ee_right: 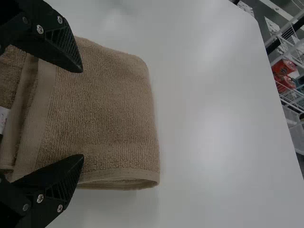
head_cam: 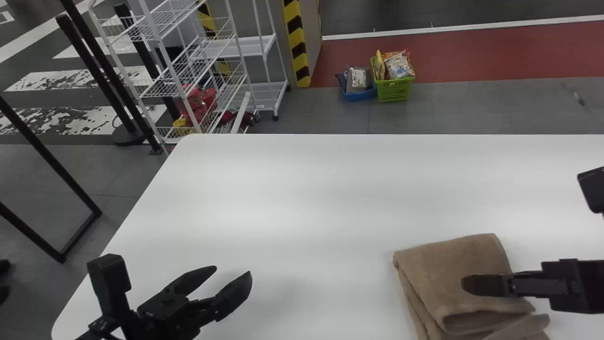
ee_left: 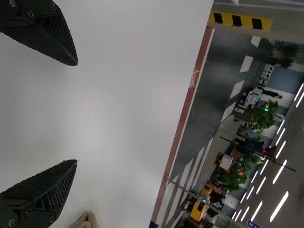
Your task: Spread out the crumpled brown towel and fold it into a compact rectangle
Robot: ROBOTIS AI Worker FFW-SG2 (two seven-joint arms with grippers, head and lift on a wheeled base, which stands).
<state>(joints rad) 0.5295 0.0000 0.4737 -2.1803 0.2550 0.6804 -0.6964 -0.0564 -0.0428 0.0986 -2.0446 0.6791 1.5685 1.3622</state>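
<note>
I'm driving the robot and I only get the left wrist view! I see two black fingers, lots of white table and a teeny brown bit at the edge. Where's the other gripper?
Observer: The right gripper is over the brown towel, with its two fingers spread apart.
Operator: Ooh! And is the towel all messy, or folded?
Observer: Folded over in layers, though in the head view the layers don't line up neatly on the side nearest the robot.
</note>
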